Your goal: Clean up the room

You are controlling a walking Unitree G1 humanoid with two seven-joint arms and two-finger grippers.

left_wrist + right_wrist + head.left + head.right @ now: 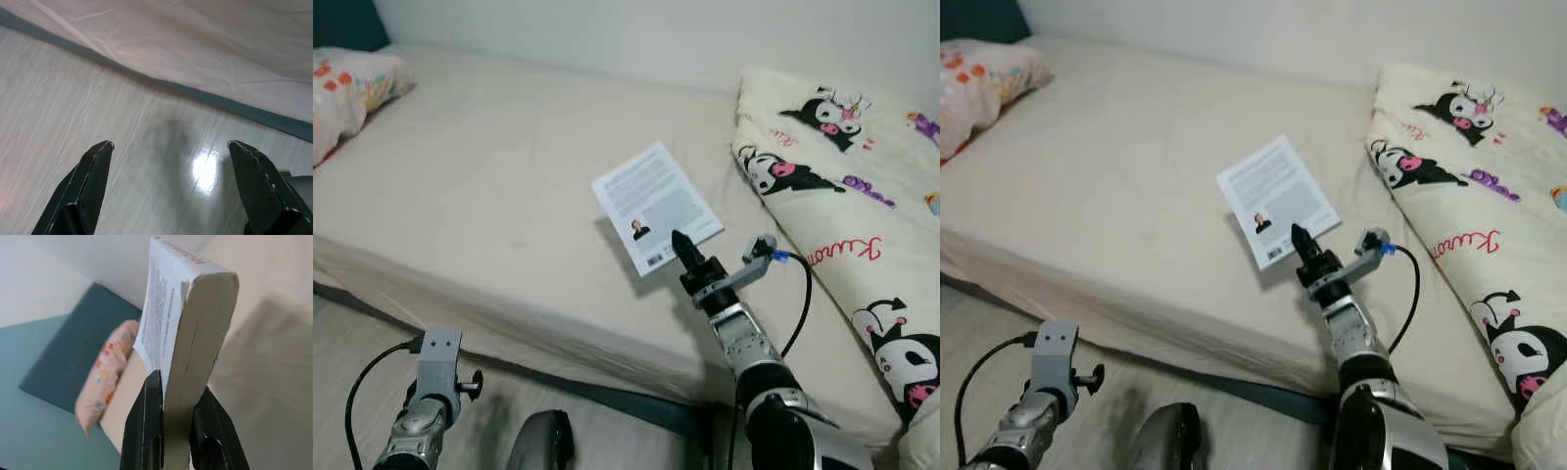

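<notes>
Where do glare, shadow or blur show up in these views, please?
Left wrist view: bright glare patch on the floor between the open left gripper fingers. Left eye view: the book casts a shadow on the bed. Right wrist view: right gripper sharp, pillow soft.

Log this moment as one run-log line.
right hand: shut on book, over bed | left hand: open, idle above floor
</notes>
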